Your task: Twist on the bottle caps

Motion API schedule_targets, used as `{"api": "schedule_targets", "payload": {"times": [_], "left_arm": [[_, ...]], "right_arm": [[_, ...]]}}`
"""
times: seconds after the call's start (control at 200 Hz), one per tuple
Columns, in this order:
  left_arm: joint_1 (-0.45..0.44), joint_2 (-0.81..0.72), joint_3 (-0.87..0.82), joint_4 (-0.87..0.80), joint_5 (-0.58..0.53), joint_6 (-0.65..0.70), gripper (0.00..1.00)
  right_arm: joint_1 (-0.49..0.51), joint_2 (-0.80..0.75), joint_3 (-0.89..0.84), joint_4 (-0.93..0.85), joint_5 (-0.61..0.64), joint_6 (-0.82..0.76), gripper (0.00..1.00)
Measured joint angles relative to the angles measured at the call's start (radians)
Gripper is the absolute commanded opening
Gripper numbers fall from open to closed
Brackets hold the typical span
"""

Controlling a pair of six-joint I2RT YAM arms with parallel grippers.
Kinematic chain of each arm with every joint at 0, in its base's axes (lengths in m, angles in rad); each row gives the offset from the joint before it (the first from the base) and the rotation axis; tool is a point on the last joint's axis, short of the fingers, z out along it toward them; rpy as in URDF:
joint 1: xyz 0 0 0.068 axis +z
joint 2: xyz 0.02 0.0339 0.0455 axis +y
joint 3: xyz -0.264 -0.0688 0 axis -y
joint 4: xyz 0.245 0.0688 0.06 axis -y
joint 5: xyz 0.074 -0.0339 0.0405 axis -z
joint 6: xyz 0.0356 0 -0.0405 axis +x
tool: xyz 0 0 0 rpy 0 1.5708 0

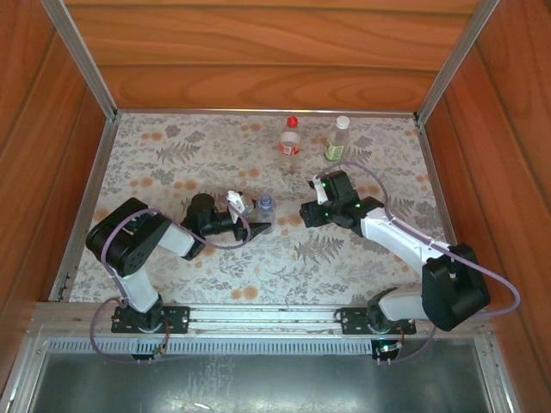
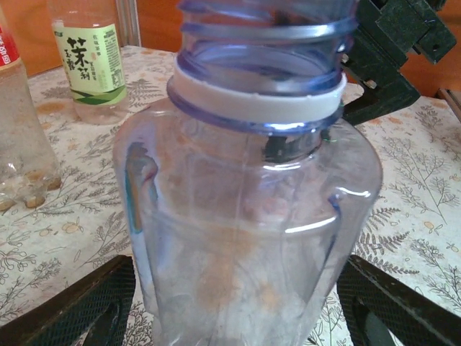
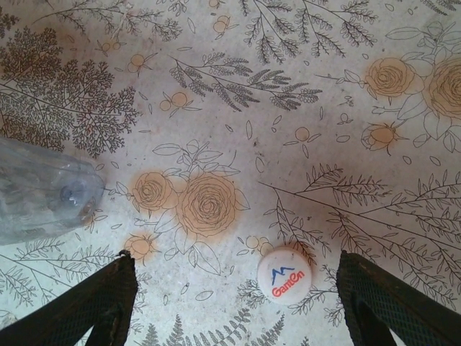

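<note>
Bluish clear bottle (image 2: 245,216), upright on floral counter (image 3: 324,108), neck thread bare. Left claw (image 2: 236,281) released, one jaw standing at either side of the bottle's body. Red-capped bottle (image 1: 291,138), upright, towards the far edge of the counter. Right claw (image 3: 236,263) released, jaws wide, pointing down over a white cap (image 3: 282,274). The cap lies flat on the counter between the jaws, nearer one, touching neither. Green-label bottle (image 1: 337,140), white-capped, upright, just right of the red-capped one.
</note>
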Motion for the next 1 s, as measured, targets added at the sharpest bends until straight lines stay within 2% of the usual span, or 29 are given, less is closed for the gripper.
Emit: {"api": "schedule_targets", "payload": {"times": [0.265, 0.575, 1.0], "left_arm": [[-0.001, 0.008, 0.000, 0.019, -0.021, 0.000, 0.78], [-0.002, 0.062, 0.001, 0.064, -0.020, -0.006, 0.68], [-0.002, 0.086, 0.011, 0.109, -0.016, -0.016, 0.71]], "right_arm": [[0.006, 0.091, 0.004, -0.015, 0.027, 0.041, 0.61], [0.007, 0.224, 0.071, -0.089, 0.090, 0.087, 0.57], [0.007, 0.289, 0.080, -0.094, 0.093, 0.101, 0.52]]}}
